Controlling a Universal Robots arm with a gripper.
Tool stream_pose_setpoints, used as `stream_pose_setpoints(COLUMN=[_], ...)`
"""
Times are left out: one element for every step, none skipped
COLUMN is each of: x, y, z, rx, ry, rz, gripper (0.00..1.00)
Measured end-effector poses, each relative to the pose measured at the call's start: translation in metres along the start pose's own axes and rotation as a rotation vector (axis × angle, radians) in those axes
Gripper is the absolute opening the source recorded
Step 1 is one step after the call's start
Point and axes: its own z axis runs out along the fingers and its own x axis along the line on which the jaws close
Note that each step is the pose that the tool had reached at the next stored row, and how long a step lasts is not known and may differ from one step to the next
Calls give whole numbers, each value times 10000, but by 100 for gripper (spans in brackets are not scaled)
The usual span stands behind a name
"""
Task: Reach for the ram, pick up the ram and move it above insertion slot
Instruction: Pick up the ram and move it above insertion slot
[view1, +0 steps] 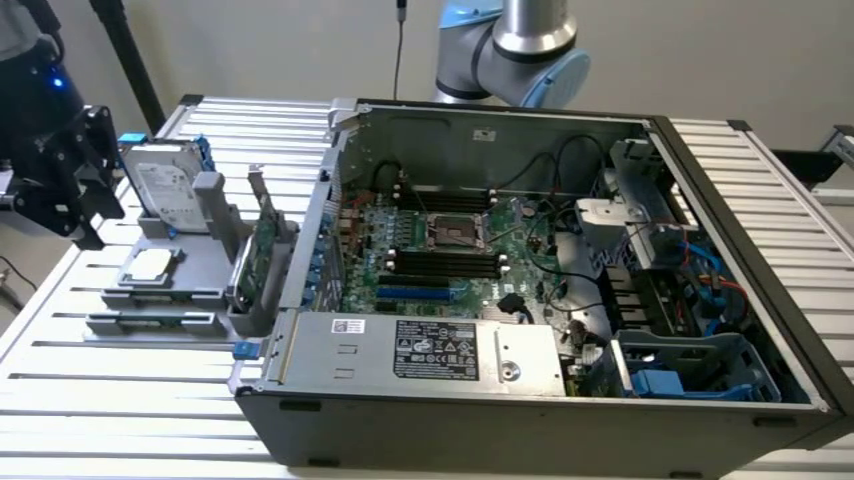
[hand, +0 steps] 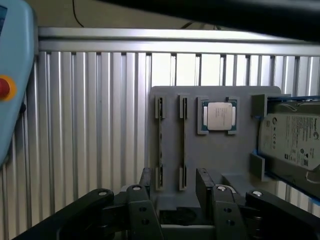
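Observation:
The ram (view1: 150, 320) is a thin green stick lying in the front holder of a grey fixture (view1: 180, 262), at the exterior view's left beside the open computer case. My gripper (view1: 78, 212) hangs left of and above that fixture, well apart from the ram. In the wrist view my gripper (hand: 175, 189) is open, with two black fingers (hand: 204, 185) spread wide and nothing between them. Beyond them the fixture (hand: 215, 160) shows its two narrow holders (hand: 183, 142) edge-on; I cannot tell there which holds the ram. The dark memory slots (view1: 441, 262) lie on the motherboard inside the case.
On the fixture stand a silver hard drive (view1: 167, 185), a processor chip (view1: 150, 263) and a taller green card with a metal bracket (view1: 264, 245). The case's metal walls (view1: 314, 215) rise beside the fixture. A light blue pendant with a red button (hand: 10, 85) is close to the wrist.

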Motion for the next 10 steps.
stream_pose_setpoints(x=[5,10,13,16,18,20,21,23,24,26], y=[0,-1,-1,-2,-3,-5,-7,-9,-12,-15], z=[19,37,54,73,92,109,127,145,163,181], rx=[0,0,-1,-2,0,-2,-1,-1,-1,-1], ry=[-1,-1,0,-1,-2,-3,-3,-4,-5,-4], rz=[9,25,43,65,89,114,137,155,166,169], gripper=[48,48,48,48,48,48,48,48,48,48])
